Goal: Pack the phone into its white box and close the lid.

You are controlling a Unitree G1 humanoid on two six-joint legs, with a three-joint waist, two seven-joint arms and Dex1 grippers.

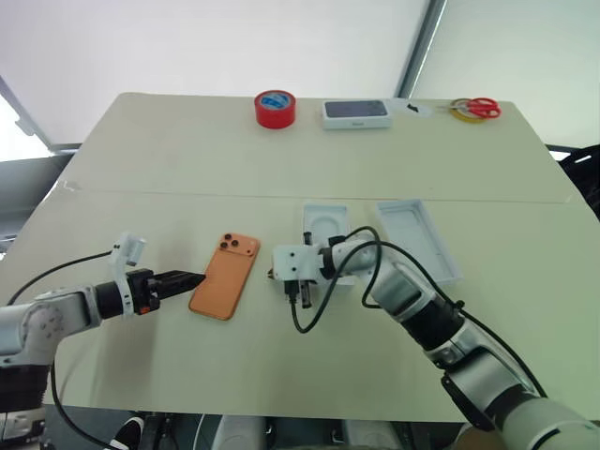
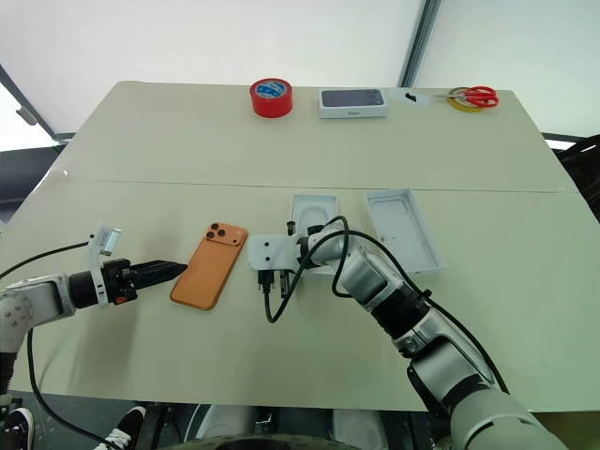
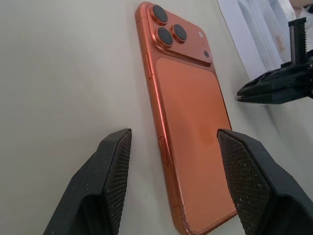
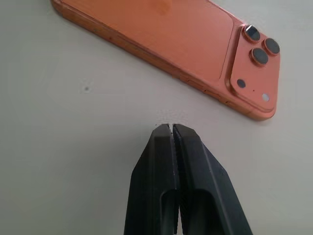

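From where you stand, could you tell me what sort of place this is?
Probably a workshop or lab bench: a plain beige table carrying red tape, scissors and a closed phone box, set against pale fabric-like walls with a slanted support pole.

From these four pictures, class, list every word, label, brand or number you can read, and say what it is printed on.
None can be read.
Closed box with dark top: small marks on its front side, too small to read.
Red tape roll: blue and white label on top, too blurred to read.
Orange phone: no logo or text visible on its back.
Open white box and lid: no print visible.
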